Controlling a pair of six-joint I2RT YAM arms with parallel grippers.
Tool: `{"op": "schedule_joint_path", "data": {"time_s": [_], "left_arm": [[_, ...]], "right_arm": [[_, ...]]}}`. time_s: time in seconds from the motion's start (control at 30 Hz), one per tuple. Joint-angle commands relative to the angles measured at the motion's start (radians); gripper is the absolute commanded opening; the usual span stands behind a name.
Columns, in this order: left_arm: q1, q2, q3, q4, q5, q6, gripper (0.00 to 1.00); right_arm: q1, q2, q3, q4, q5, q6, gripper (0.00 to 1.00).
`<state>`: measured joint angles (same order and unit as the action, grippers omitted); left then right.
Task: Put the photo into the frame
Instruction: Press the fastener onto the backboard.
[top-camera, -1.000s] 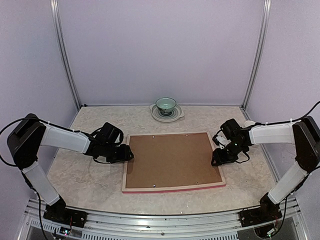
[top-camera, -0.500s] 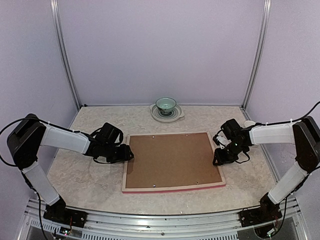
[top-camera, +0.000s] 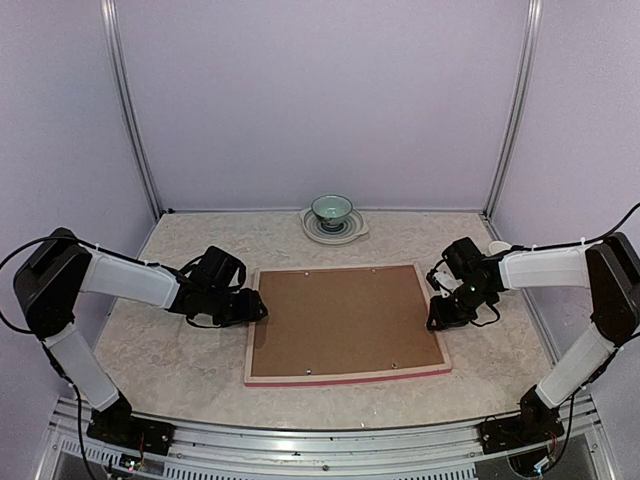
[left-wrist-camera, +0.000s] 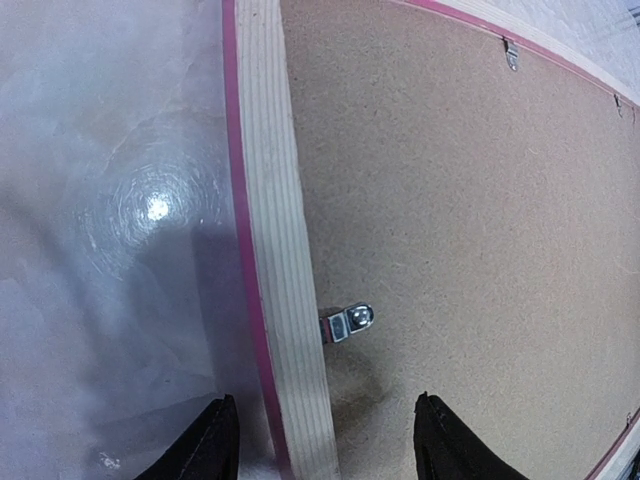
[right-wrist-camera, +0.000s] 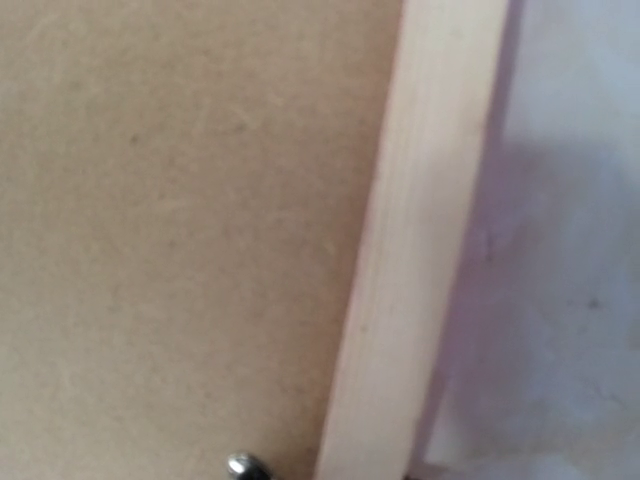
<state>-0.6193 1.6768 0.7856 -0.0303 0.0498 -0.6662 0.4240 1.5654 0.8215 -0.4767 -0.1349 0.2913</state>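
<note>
The frame (top-camera: 345, 377) lies face down on the table, its pale wood back edges up and a pink line along the rim. A brown backing board (top-camera: 345, 320) fills it. The photo is hidden. My left gripper (top-camera: 258, 308) is at the left rim. In the left wrist view it (left-wrist-camera: 327, 445) is open, with one fingertip (left-wrist-camera: 215, 445) over the table and the other over the board (left-wrist-camera: 450, 200), near a metal clip (left-wrist-camera: 347, 323). My right gripper (top-camera: 434, 318) sits low at the right rim (right-wrist-camera: 420, 250). Its fingers do not show in the right wrist view.
A pale green bowl (top-camera: 332, 208) on a saucer (top-camera: 340, 233) stands at the back middle of the marbled table (top-camera: 180, 360). Lilac booth walls and metal posts (top-camera: 133, 110) close in the back and sides. Another clip (right-wrist-camera: 245, 466) shows at the right rim.
The right gripper has closed partway at the frame's right rim. The left arm, the frame and the board have not moved.
</note>
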Motion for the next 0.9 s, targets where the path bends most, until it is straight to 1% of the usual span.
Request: {"op": "schedule_joint_path", "data": {"time_s": [0.0,0.13,0.23,0.3,0.43,0.57,0.6,0.63,0.73,0.87], "left_arm": [[-0.010,0.008,-0.032,-0.046,0.020,-0.008,0.60],[-0.009,0.005,-0.037,-0.046,0.018,-0.009,0.59],[-0.009,0.007,-0.037,-0.044,0.021,-0.009,0.60],[-0.009,0.010,-0.036,-0.042,0.022,-0.010,0.60],[-0.010,0.011,-0.034,-0.040,0.023,-0.009,0.60],[-0.010,0.009,-0.036,-0.040,0.025,-0.010,0.60],[-0.010,0.008,-0.036,-0.042,0.025,-0.011,0.60],[-0.010,0.005,-0.037,-0.042,0.024,-0.010,0.60],[-0.010,-0.010,-0.039,-0.045,0.015,-0.013,0.60],[-0.010,-0.072,-0.037,-0.049,-0.020,-0.010,0.62]], "right_arm": [[-0.004,0.012,0.005,-0.001,0.033,-0.001,0.28],[-0.004,0.004,0.007,-0.008,0.046,0.004,0.28],[-0.004,-0.006,0.008,-0.010,0.053,0.006,0.23],[-0.004,-0.012,0.010,-0.014,0.056,0.006,0.22],[-0.004,-0.017,0.012,-0.016,0.055,0.008,0.22],[-0.004,-0.015,0.015,-0.017,0.040,0.004,0.24],[-0.004,-0.017,0.016,-0.017,0.034,0.004,0.27],[-0.004,-0.019,0.018,-0.019,0.028,0.003,0.32],[-0.004,-0.042,0.028,-0.024,0.009,0.005,0.52],[-0.003,-0.105,0.051,-0.030,-0.002,0.004,0.75]]}}
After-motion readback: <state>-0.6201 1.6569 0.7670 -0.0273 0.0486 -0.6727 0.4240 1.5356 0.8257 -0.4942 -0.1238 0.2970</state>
